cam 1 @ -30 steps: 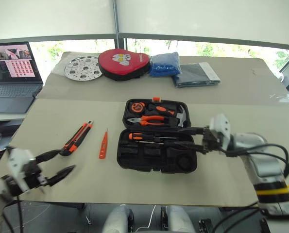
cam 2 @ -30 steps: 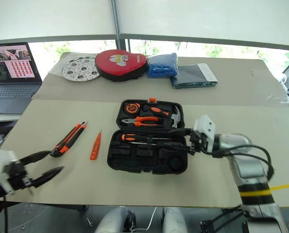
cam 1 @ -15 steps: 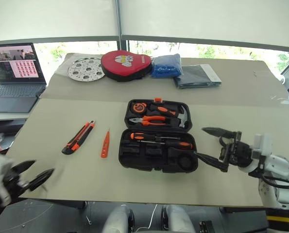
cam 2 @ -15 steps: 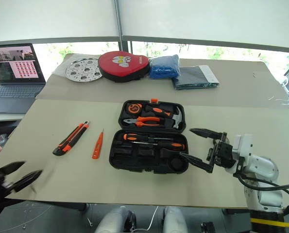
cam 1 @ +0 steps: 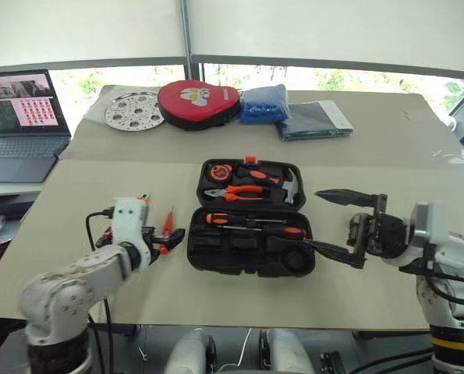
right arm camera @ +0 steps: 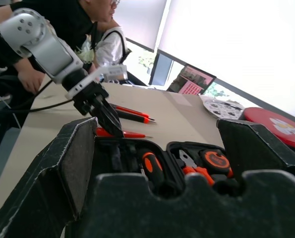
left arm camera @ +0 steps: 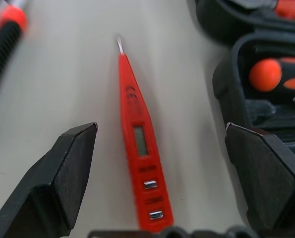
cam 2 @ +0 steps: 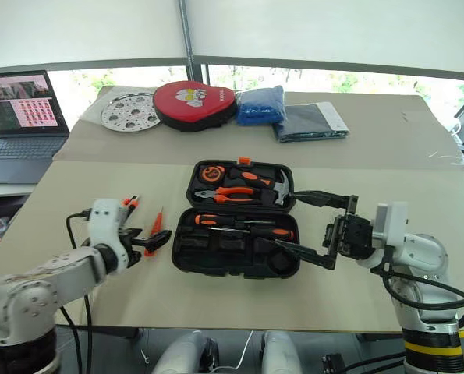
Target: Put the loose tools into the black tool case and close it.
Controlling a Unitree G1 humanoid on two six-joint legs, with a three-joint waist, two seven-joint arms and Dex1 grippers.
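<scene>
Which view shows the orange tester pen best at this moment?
The left wrist view: the tester pen lies on the table between the open left gripper fingers, its display window and metal tip clear. The eye views show it as a small sliver beside the black tool case; the right wrist view shows a low red strip.

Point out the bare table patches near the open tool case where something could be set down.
Free: the strip between the black tool case and the near table edge, and the stretch right of the case behind the right gripper. Crowded: left of the case, with tester pen, utility knife and left gripper.
</scene>
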